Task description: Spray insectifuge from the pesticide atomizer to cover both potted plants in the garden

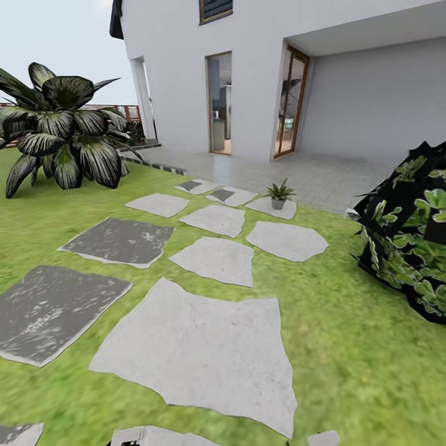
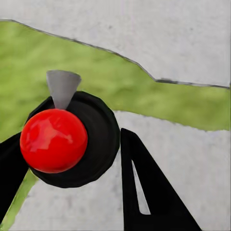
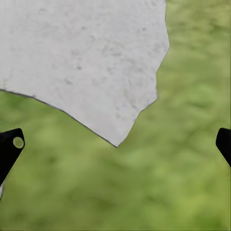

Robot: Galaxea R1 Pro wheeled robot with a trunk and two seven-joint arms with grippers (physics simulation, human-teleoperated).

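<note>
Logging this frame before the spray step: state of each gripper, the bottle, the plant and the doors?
left gripper: shut on the pesticide atomizer
pesticide atomizer: held between the fingers, seen end-on, red top facing the camera
right gripper: open, holds nothing, over lawn
potted plant: upright on a stepping stone
glass door: open

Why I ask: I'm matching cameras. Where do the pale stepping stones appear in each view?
Head view: stepping stones climb from bottom centre toward the house.
Left wrist view: stepping stones behind the left tool gripping the pesticide atomizer.
Right wrist view: one stone's corner beyond the open right tool.
Shared landmark: the lawn.
</note>
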